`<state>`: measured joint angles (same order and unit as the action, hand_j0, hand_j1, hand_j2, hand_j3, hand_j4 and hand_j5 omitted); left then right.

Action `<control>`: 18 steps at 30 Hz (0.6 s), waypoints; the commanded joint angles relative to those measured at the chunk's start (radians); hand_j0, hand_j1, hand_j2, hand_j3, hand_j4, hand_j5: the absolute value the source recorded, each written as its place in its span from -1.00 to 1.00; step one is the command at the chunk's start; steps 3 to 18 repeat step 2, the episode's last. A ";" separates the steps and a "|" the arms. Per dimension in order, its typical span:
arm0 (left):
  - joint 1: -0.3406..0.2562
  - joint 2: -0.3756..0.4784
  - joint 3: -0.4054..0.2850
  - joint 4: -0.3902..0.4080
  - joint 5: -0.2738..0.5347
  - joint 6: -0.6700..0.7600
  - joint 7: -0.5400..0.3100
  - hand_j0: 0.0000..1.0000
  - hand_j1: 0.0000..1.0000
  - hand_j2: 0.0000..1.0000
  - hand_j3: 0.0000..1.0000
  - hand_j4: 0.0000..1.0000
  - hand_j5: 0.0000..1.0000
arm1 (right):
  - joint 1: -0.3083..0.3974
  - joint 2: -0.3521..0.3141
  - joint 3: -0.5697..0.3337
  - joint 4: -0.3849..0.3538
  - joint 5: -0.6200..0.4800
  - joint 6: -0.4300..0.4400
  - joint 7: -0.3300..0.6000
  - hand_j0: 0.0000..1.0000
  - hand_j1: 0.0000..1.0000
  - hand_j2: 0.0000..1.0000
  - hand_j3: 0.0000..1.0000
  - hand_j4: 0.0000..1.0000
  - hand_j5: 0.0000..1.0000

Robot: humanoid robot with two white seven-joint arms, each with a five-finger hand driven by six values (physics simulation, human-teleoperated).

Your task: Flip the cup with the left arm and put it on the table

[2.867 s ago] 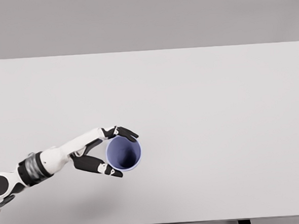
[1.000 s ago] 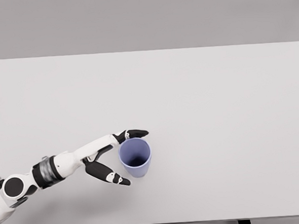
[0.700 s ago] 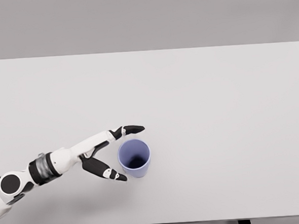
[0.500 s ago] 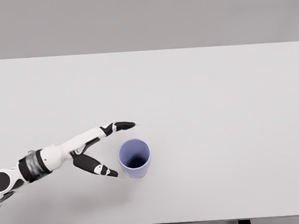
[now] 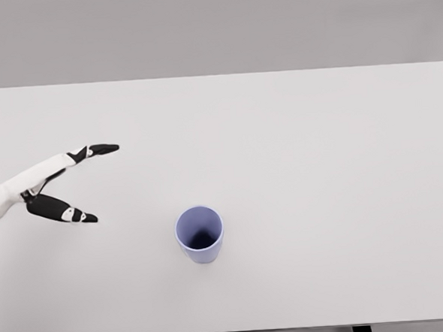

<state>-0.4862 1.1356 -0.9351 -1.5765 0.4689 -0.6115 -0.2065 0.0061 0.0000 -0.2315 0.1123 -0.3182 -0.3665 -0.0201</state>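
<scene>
The cup (image 5: 200, 233) has been released and now stands well apart from the left hand (image 5: 57, 187), which has been withdrawn toward the left edge, fingers spread.

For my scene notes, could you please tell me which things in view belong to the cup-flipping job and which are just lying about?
Part of the job:
- blue cup, upright, mouth up
- left hand, open, apart from the cup
- table, bearing the cup

Lying about:
- nothing else shows

1. We're looking at a wide, plain white rectangular table top (image 5: 319, 167) filling most of the view.
2. Behind its far edge, we see a flat grey backdrop (image 5: 213, 27).
</scene>
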 commanded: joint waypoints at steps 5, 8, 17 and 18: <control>-0.009 0.015 0.016 0.004 -0.001 0.001 -0.001 1.00 1.00 1.00 1.00 1.00 1.00 | 0.000 0.000 0.000 0.000 -0.001 0.000 0.000 1.00 1.00 1.00 1.00 1.00 1.00; -0.009 0.015 0.016 0.004 -0.001 0.001 -0.001 1.00 1.00 1.00 1.00 1.00 1.00 | 0.000 0.000 0.000 0.000 -0.001 0.000 0.000 1.00 1.00 1.00 1.00 1.00 1.00; -0.009 0.015 0.016 0.004 -0.001 0.001 -0.001 1.00 1.00 1.00 1.00 1.00 1.00 | 0.000 0.000 0.000 0.000 -0.001 0.000 0.000 1.00 1.00 1.00 1.00 1.00 1.00; -0.009 0.015 0.016 0.004 -0.001 0.001 -0.001 1.00 1.00 1.00 1.00 1.00 1.00 | 0.000 0.000 0.000 0.000 -0.001 0.000 0.000 1.00 1.00 1.00 1.00 1.00 1.00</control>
